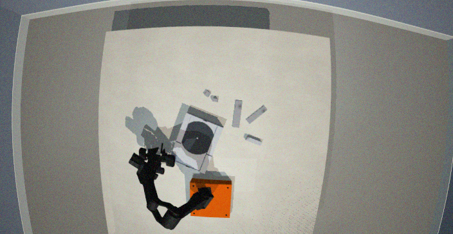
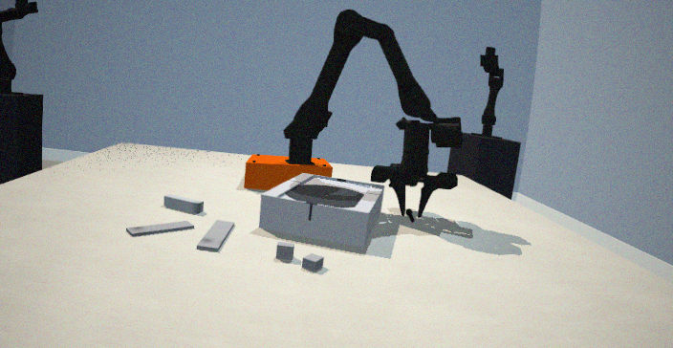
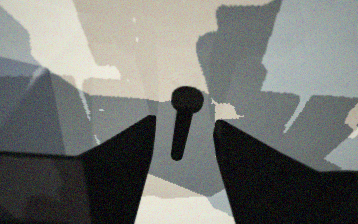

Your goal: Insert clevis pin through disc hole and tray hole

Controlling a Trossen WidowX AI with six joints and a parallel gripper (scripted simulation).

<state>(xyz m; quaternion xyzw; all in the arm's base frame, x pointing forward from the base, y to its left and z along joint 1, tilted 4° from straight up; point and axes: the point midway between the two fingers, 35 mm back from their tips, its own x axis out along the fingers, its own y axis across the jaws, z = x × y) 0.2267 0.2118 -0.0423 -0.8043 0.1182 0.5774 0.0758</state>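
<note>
Claw: the gripper points down beside the tray, its fingers parted and gripping nothing; the gap looks ready to take a slim shank.
Pin: the clevis pin is low between the fingertips, outside the tray on the claw's side. The wrist view shows a gap on both sides of its shank. It looks slanted or lying; whether it rests fully on the table I cannot tell.
Why the claw is there: probably to close across the shank, leaving the head free to hang the pin later. Closing off-centre could nudge or roll it.
Tray: the steel tray stands between the claw and the scattered bars, its raised rim there to keep the disc from sliding off.
Disc: the aluminium disc lies inside the tray's rim, a small pale spot at its middle, likely the hole; no pin is in it. Whether the tray's hole lines up beneath, I cannot tell.
Base: the orange base sits just beside the tray, apart from it.
Bars: two flat bars and a thicker block lie across the tray from the claw, holding nothing.
Cubes: two small cubes sit off the tray's end opposite the base.
</note>
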